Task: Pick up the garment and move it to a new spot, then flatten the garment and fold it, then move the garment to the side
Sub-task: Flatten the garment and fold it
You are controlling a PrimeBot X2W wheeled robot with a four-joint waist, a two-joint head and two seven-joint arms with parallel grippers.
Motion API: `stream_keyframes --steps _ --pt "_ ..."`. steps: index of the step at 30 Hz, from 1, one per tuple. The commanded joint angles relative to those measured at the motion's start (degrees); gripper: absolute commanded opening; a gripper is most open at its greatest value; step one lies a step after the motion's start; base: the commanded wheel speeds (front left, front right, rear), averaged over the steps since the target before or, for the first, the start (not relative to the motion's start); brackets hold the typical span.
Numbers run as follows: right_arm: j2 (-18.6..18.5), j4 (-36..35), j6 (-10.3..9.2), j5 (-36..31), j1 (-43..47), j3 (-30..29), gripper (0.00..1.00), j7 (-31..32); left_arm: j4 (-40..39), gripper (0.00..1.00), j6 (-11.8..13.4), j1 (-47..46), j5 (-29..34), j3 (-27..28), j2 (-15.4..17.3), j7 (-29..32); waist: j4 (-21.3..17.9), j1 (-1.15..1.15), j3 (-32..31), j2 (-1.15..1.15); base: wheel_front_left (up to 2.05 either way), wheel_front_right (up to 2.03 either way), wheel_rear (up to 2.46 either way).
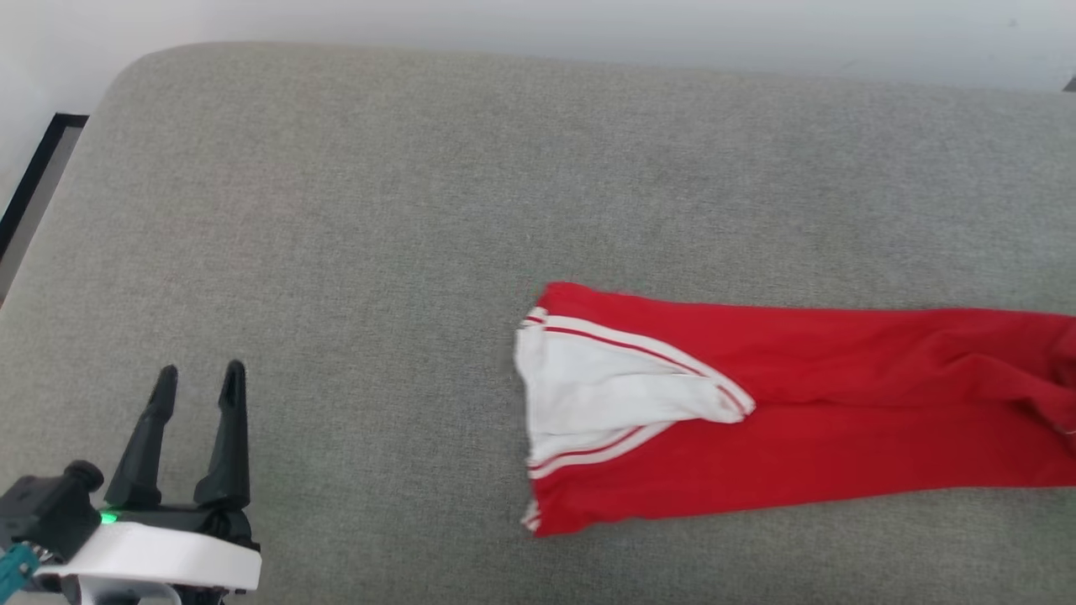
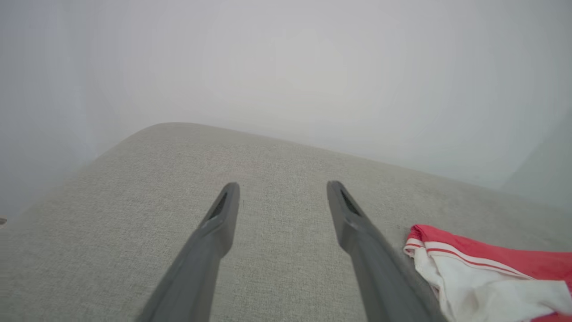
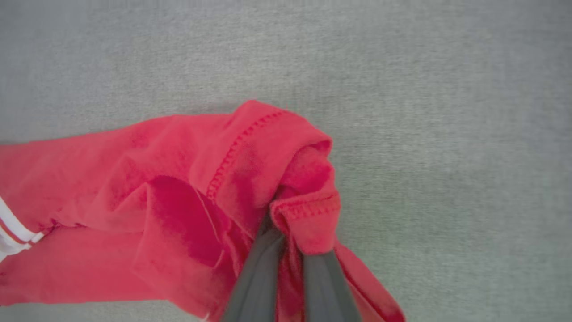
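The garment is bright red with a wide white band and thin white stripes at its left end. It lies stretched across the grey cushion, running off the right edge of the head view. My left gripper stands open at the lower left, well apart from the cloth, with nothing between its fingers. In the left wrist view the garment's white end lies to the right of that gripper. In the right wrist view my right gripper is shut on a bunched red hem of the garment.
The grey fabric cushion spreads wide to the left and behind the garment. A pale wall runs along its far edge. A dark-framed strip shows at the far left, beyond the cushion's rounded corner.
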Motion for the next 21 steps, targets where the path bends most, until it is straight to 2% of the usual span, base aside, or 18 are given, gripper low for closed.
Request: stream_keyframes --steps 1,5,8,14,21 --pt "-0.84 1.24 -0.02 -1.09 -0.90 -0.84 0.00 -0.77 0.51 1.00 -1.37 0.90 1.45 1.78 -1.47 -0.29 -0.48 0.00 -0.41 0.00 0.00 0.00 0.00" --pt "-1.04 2.34 -0.02 -1.49 -1.48 -1.32 0.00 -0.86 1.05 1.00 -2.96 1.61 3.19 3.76 -3.36 -0.29 -0.97 0.00 -1.10 0.00 0.00 0.00 0.00" --pt "-0.49 0.62 -0.02 -0.54 -0.82 -0.49 0.00 0.04 1.49 1.00 -4.20 2.11 4.09 5.42 -5.32 -0.30 -1.25 0.00 -1.99 0.00 0.00 0.00 0.00" --pt "1.93 -7.89 -0.02 1.99 2.66 1.58 0.00 0.68 2.01 1.00 -5.68 2.74 6.69 6.63 -8.17 -0.30 -0.83 0.00 -4.00 0.00 0.00 0.00 0.00" --pt "7.01 -17.07 -0.02 2.43 4.98 7.90 0.00 1.82 2.31 1.00 -6.18 2.17 8.31 5.88 -10.47 -0.30 0.93 0.00 -5.73 0.00 0.00 0.00 0.00"
